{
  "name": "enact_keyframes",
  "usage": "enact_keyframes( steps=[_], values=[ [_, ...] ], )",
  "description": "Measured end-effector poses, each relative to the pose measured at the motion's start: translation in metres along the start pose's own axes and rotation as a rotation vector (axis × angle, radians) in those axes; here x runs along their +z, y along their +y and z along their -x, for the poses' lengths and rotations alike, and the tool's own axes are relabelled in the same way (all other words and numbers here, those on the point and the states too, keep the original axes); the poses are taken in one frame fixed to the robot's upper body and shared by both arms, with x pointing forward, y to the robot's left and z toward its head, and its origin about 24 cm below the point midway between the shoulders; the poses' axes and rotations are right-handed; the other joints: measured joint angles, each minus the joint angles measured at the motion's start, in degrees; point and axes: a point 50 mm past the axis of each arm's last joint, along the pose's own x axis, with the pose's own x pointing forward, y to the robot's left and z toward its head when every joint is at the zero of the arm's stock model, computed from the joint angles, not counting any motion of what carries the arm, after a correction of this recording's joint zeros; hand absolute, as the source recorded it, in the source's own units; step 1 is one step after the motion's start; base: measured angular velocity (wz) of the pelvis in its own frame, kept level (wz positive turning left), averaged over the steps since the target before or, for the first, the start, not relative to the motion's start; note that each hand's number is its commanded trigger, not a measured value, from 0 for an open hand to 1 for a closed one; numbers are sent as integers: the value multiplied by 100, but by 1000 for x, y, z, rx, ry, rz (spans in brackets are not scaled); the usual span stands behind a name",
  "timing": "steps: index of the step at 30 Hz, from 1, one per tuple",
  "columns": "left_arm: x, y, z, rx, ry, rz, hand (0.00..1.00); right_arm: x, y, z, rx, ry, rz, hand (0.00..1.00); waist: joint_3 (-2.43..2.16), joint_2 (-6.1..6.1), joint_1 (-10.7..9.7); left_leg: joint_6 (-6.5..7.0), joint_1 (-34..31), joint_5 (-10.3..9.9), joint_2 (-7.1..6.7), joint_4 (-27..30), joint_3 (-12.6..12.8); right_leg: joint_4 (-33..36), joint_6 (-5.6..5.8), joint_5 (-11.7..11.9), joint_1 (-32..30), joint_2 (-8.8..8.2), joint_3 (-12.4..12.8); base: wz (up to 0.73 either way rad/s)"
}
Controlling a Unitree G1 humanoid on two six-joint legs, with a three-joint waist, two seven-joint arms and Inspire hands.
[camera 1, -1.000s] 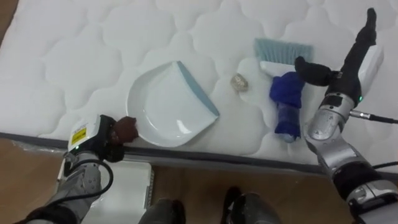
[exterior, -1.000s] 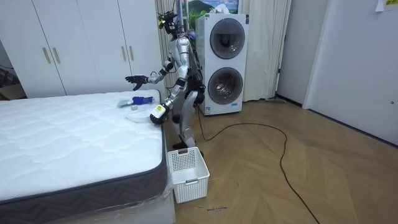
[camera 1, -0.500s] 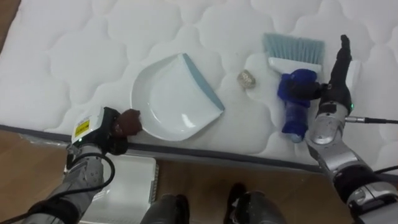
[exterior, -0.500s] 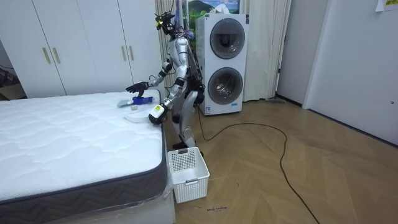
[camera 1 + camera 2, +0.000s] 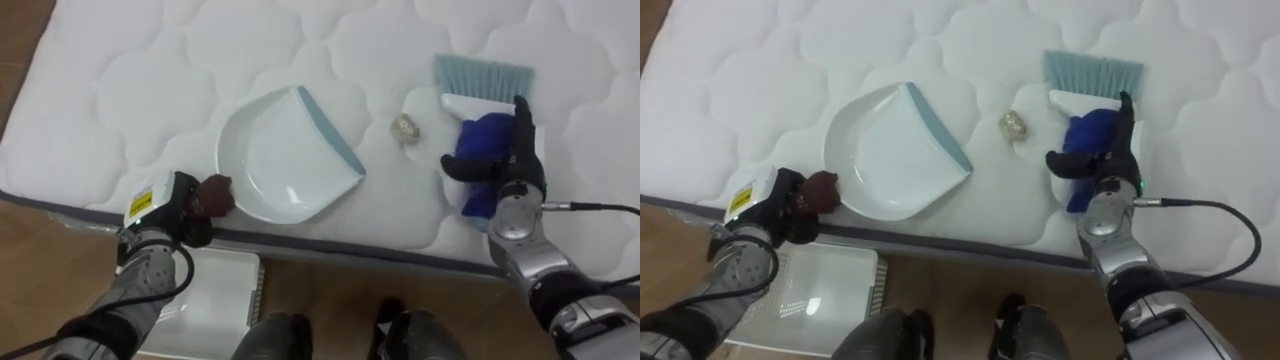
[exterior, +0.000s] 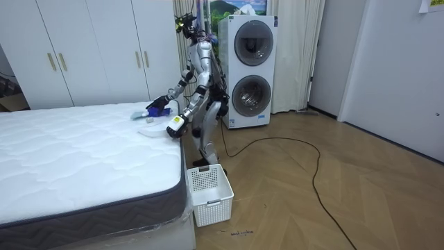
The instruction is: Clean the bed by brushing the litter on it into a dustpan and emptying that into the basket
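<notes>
- Left eye view: bed [image 5: 120,90], I stand at its edge.
- dustpan [image 5: 280,160] near that edge, my left hand [image 5: 165,215] curled round its handle.
- brush [image 5: 480,85] under my right hand [image 5: 515,165], fingers straight, no grip yet.
- scrap [image 5: 404,128] between pan and brush.
- Step: taking the brush. Next: close fingers, sweep scrap into pan.

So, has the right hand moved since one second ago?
Yes. The right hand has come down and to the robot's left, from beside the brush to over its blue handle.
</notes>
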Motion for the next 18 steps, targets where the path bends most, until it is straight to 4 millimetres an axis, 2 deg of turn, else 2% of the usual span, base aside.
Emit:
enact_keyframes(
  steps=[6, 18],
  values=[
    [1, -3, 1, -7, 1, 4, 100, -16, -4, 2, -5, 71, 9, 0, 4, 30, 11, 0, -19, 0, -7, -1, 5, -2, 3, -10, -20, -7, 2, 0],
    [1, -3, 1, -16, -3, 6, 100, -17, -5, 2, -1, 66, 32, 0, -21, 82, 11, 1, -45, 0, -14, 4, 22, 4, -3, -14, -41, -49, -49, 0]
  ],
)
